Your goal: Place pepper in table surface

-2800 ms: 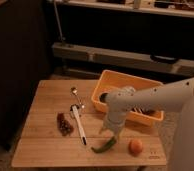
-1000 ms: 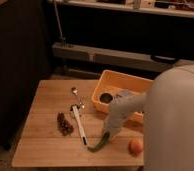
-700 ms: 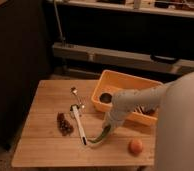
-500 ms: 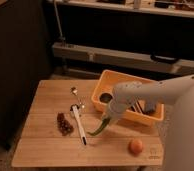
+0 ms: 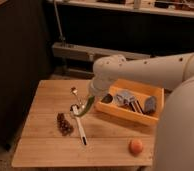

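Observation:
The green pepper (image 5: 87,106) hangs point-down from my gripper (image 5: 93,95), which is shut on its upper end. It is held above the middle of the light wooden table surface (image 5: 45,100), just left of the orange bin, over the white utensil. My white arm (image 5: 155,67) reaches in from the right across the bin.
An orange-yellow bin (image 5: 131,116) with several dark and grey items stands at the right of the table. A dark grape cluster (image 5: 64,124) lies left of centre, a long white utensil (image 5: 80,125) beside it. A small orange fruit (image 5: 136,146) sits near the front right edge.
The gripper has lifted the pepper off the front of the table and carried it back and up toward the middle. The arm has swung away from the camera.

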Available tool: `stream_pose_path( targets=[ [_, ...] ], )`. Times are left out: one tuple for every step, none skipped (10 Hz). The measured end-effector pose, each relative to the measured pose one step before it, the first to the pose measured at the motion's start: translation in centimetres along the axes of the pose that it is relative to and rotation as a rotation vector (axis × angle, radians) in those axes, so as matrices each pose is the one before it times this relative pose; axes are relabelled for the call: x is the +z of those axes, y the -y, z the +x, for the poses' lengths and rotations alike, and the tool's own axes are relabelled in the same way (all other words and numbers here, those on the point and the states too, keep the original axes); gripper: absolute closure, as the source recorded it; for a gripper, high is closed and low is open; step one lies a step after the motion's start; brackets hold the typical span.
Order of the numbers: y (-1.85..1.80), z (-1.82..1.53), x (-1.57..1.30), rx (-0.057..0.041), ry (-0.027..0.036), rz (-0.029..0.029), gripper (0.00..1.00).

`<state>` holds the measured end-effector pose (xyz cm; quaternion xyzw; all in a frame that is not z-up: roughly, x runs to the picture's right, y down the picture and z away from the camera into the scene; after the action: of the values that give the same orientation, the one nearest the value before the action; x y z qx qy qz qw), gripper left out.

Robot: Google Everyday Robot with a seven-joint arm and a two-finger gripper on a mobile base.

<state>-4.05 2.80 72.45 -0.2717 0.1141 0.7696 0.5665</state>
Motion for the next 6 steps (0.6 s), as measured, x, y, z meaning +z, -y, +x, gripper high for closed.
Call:
stream_pose_path(
  targets=[
    [-2.615,-0.619,-0.621,-0.05074,0.01537,-0.0113,1.0],
    [-2.165,-0.471,-0.372,-0.04348,0.01032,-0.00889,1.0],
    [-2.909,-0.505,-0.265,-0.06282,0.01187,-0.0119,1.0],
    [-2.857,-0.304,0.113,-0.07059,0.00674,-0.01306,1.0],
    [-2.195,0.182,0.222,-0.06002,0.00577,-0.01367,1.0],
    [-1.882,0.681,0.373,-0.05308,0.00466,-0.01336,1.0]
  ],
)
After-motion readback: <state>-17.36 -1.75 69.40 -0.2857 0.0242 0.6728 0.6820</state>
